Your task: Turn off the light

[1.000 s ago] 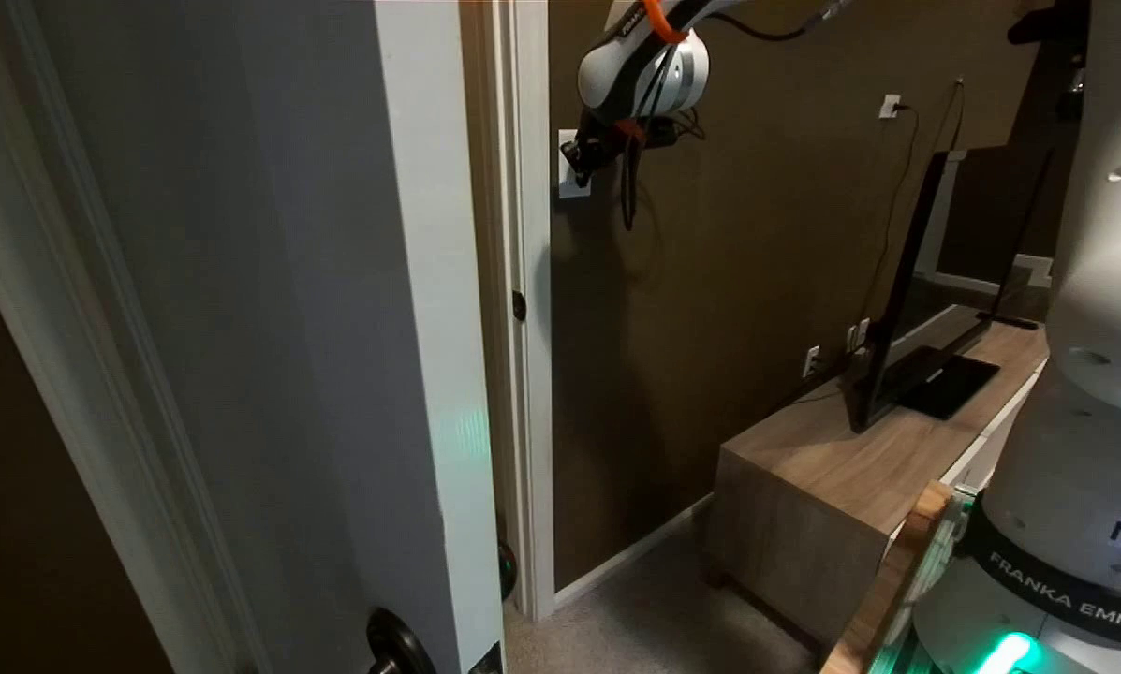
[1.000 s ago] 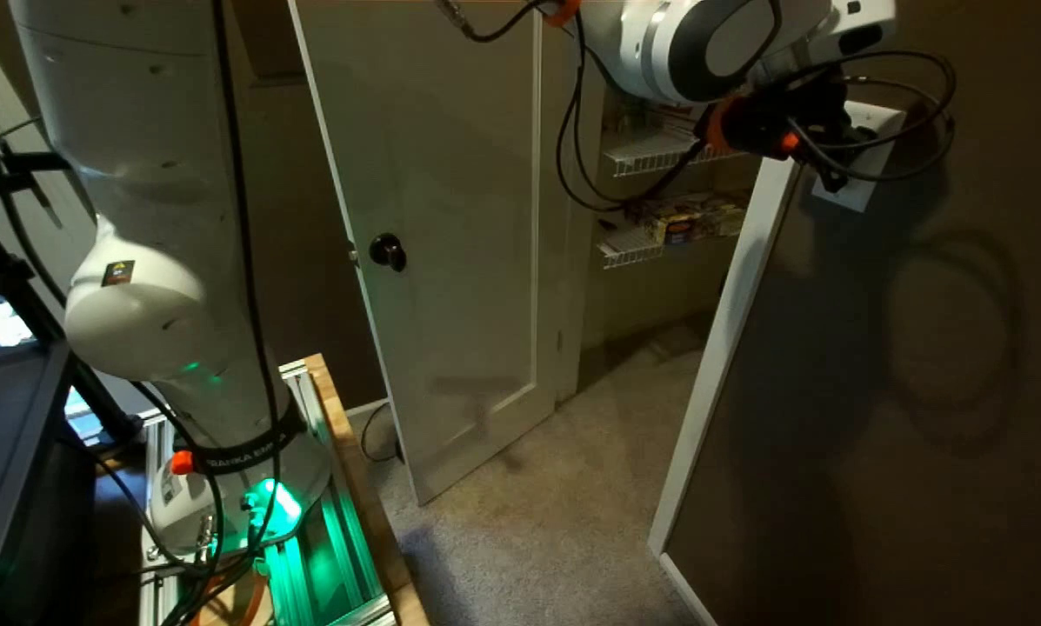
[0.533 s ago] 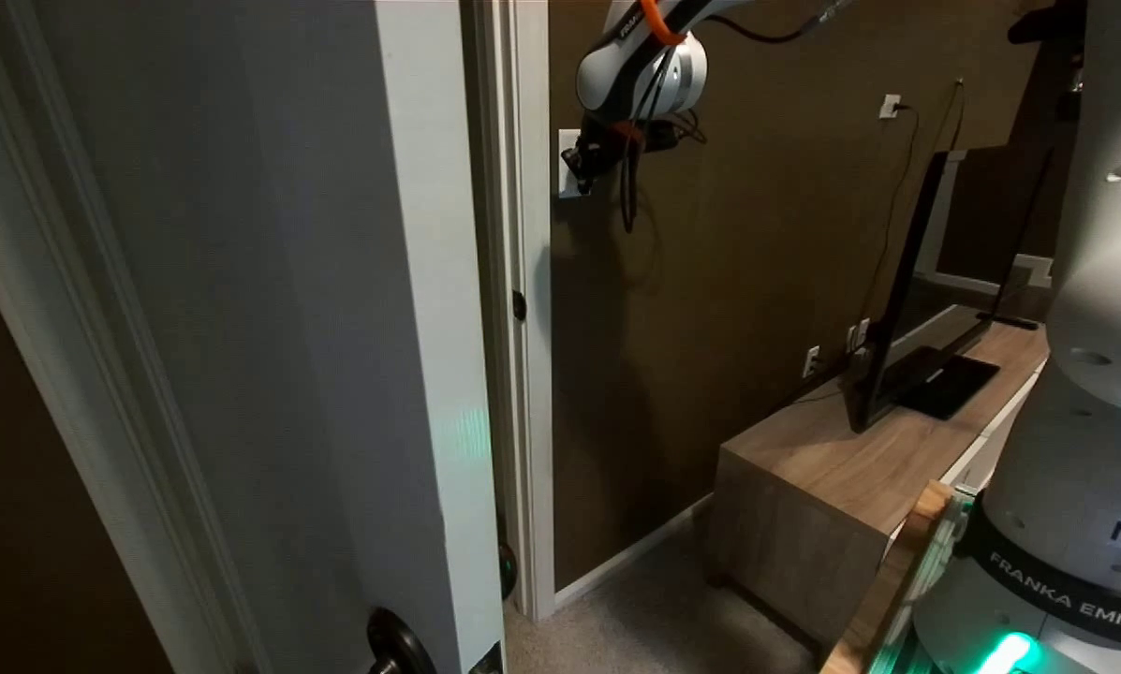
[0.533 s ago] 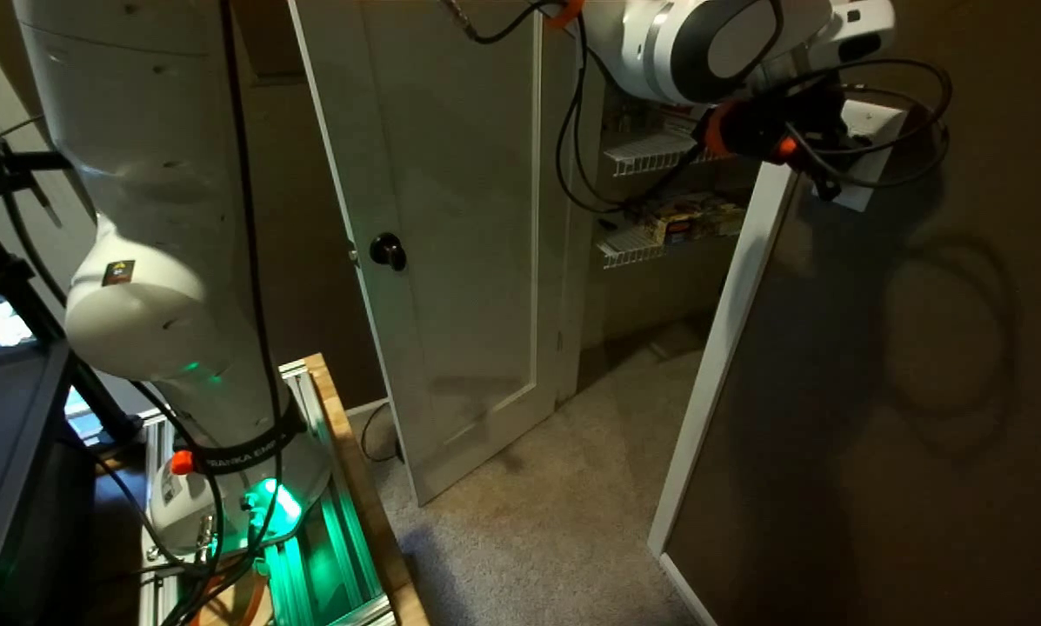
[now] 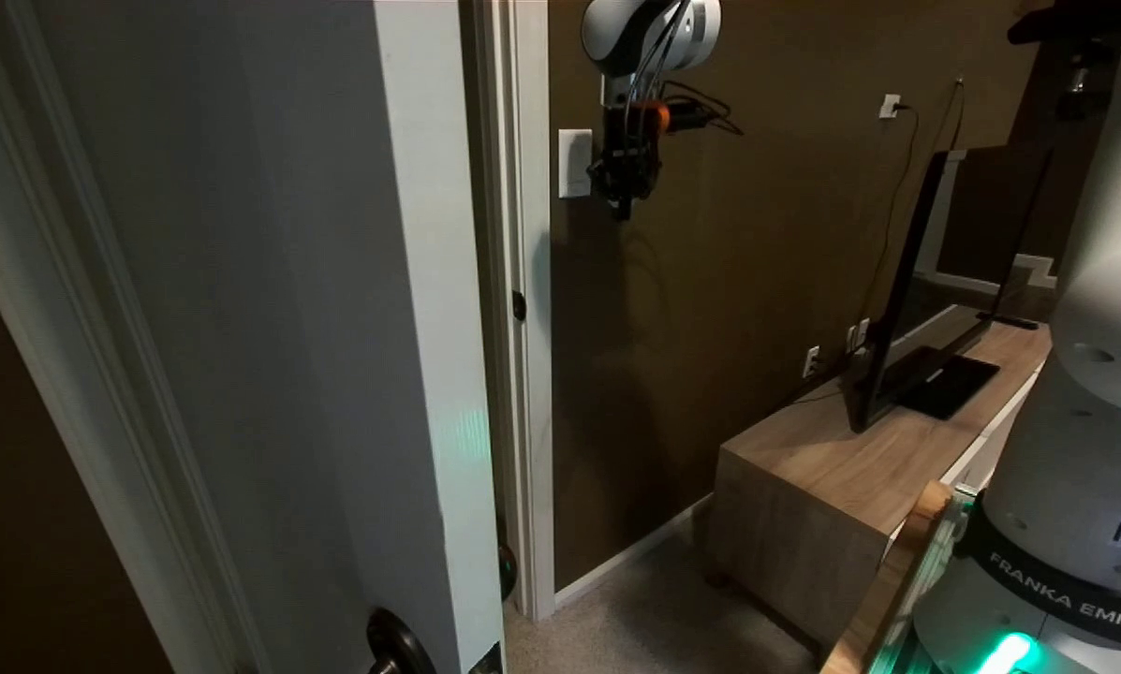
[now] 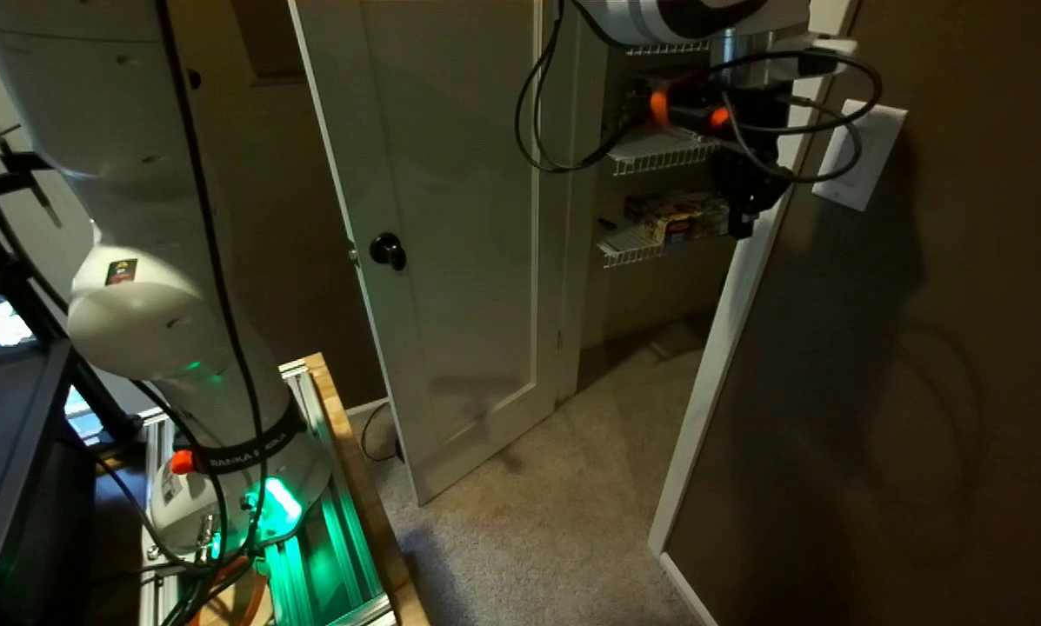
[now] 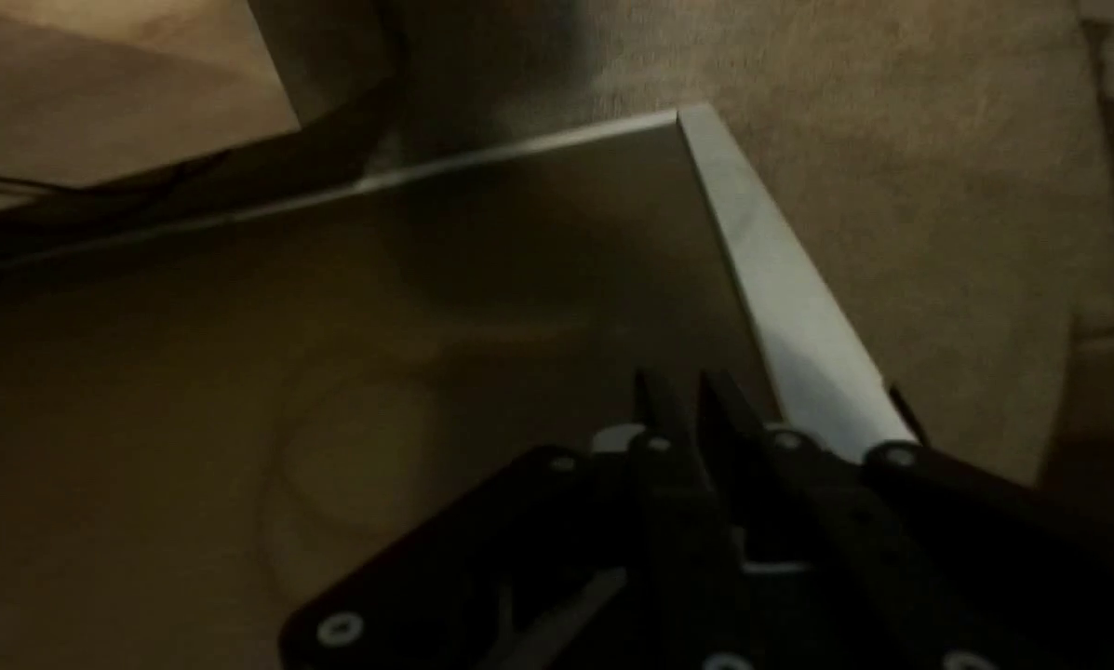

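Backing away from the light switch [image 5: 574,165], which it was partly covering earlier, the gripper [image 7: 687,398] is now pointing down and hanging apart from it, its jaws sitting almost together. In an exterior view, the light switch is showing on the wall [image 5: 757,234], above and left of the left corner of the table [image 5: 822,449].

In an exterior view, the switch plate [image 5: 574,161] on the wall [image 5: 729,281] sits left of the end effector [image 5: 622,210].

"FRANKA EMIKA" on black base band [image 5: 1068,593], cut-off "M…" on white arm [image 5: 1105,412] above
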